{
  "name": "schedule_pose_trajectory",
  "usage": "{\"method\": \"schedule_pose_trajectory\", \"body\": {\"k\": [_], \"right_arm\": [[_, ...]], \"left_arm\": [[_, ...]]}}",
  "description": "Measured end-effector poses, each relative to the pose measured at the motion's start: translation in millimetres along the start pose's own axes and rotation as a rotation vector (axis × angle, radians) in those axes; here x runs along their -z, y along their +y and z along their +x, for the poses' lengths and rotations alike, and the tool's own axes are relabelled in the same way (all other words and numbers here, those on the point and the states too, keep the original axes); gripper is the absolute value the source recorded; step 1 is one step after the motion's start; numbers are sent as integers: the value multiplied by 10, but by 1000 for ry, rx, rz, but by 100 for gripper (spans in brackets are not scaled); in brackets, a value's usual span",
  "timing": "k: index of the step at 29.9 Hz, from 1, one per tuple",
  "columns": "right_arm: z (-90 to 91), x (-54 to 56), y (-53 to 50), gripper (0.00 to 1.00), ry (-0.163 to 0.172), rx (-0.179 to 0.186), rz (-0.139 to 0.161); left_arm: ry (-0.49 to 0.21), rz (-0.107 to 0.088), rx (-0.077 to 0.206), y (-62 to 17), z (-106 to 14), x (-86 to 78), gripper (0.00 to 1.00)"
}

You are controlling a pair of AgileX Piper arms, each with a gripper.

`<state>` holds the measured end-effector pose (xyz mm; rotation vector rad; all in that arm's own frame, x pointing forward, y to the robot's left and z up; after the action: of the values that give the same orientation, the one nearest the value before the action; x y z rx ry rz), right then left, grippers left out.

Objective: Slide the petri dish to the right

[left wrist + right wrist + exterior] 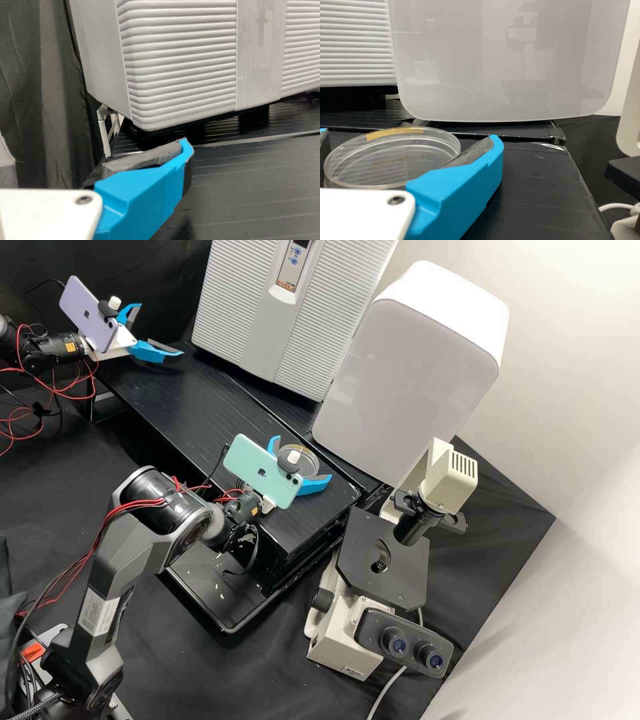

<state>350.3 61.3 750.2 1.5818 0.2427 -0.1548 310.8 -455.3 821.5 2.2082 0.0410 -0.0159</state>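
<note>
A clear round petri dish with a strip of yellow tape on its rim lies flat on the black ribbed platform, near its right end. My right gripper is open and straddles it, one blue finger on each side. In the right wrist view the petri dish lies between the fingers, and the near pad is right at its rim. At the platform's far left end my left gripper hangs open and holds nothing. One of its blue fingers hovers just over the platform.
A white ribbed appliance stands at the back of the platform. A tall smooth white box rises just behind and right of the dish. A microscope stands lower, past the platform's right edge. Red cables trail at left.
</note>
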Motion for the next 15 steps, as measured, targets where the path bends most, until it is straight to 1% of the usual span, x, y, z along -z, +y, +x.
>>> {"method": "schedule_pose_trajectory", "body": {"k": [5, 12, 15], "right_arm": [[-4, -2, -2, 0, 1, -1, 10], [-26, -13, -14, 0, 7, -6, 10], [-72, -20, -23, 0, 11, -9, 10]], "left_arm": [[0, 0, 0, 0, 0, 0, 100], [0, 0, 0, 0, 0, 0, 100], [0, 0, 0, 0, 0, 0, 100]]}}
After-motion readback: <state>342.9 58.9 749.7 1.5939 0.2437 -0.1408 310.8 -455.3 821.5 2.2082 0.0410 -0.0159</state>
